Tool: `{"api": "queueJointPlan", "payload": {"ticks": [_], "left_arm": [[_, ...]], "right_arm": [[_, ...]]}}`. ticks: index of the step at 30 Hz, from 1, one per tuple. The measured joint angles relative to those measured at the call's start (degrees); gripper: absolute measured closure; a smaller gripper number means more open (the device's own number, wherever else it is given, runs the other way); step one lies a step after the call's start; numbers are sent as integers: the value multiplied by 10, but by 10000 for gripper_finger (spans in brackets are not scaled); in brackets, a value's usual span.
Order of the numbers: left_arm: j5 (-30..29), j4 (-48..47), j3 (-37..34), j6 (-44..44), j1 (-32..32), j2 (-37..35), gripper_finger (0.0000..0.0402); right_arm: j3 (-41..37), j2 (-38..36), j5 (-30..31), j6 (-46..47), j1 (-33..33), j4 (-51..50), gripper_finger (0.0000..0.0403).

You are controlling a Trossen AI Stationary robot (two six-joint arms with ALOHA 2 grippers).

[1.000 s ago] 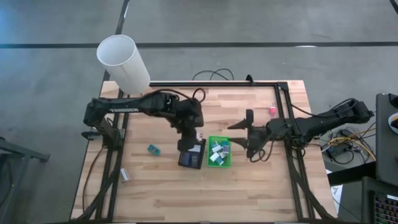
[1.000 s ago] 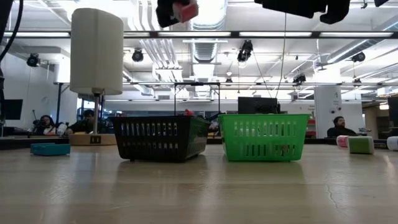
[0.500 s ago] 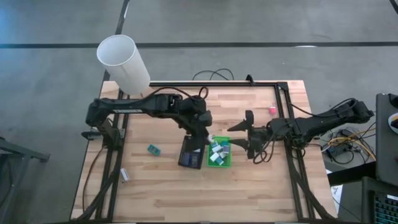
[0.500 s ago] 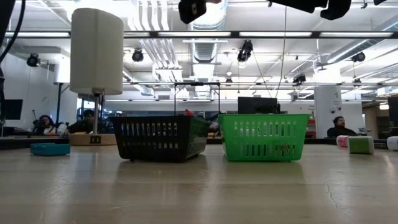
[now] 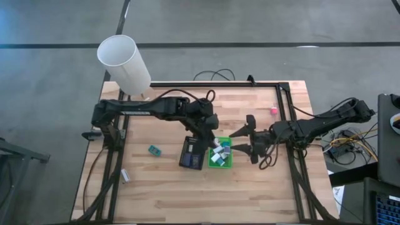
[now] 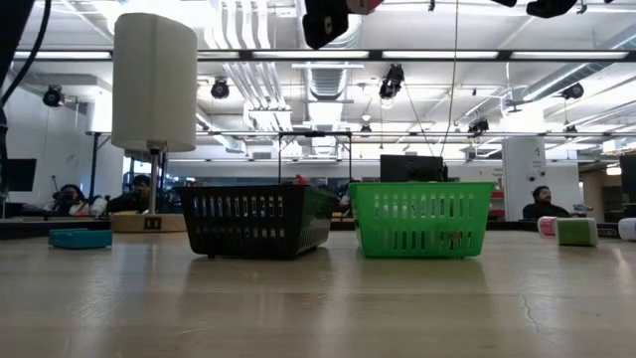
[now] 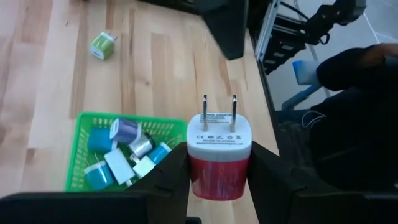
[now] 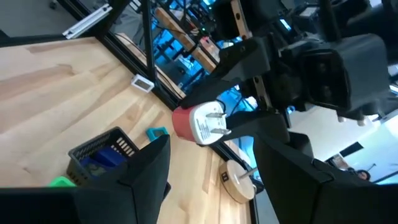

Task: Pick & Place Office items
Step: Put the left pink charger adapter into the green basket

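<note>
While the left gripper (image 7: 219,180) holds a red-and-white plug adapter (image 7: 219,155) tightly above the green basket (image 5: 225,164), the right gripper (image 5: 245,141) waits beside that basket with fingers apart, holding nothing.

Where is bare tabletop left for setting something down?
Free: the near strip of table in front of both baskets, and the far side between lampshade and pink block. Crowded: the middle, with black basket, green basket and both arms.
</note>
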Motion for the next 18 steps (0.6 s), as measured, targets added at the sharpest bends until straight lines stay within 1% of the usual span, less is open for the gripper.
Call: {"api": "queueJointPlan", "payload": {"ticks": [11,15,18], "left_arm": [[10,17,1,1,8,6,275],[11,34,1,8,9,6,275],[11,37,1,8,11,6,275]], "right_arm": [[0,0,-5,5,2,6,175],[0,18,-9,2,2,16,175],[3,46,-8,-11,2,38,175]]}}
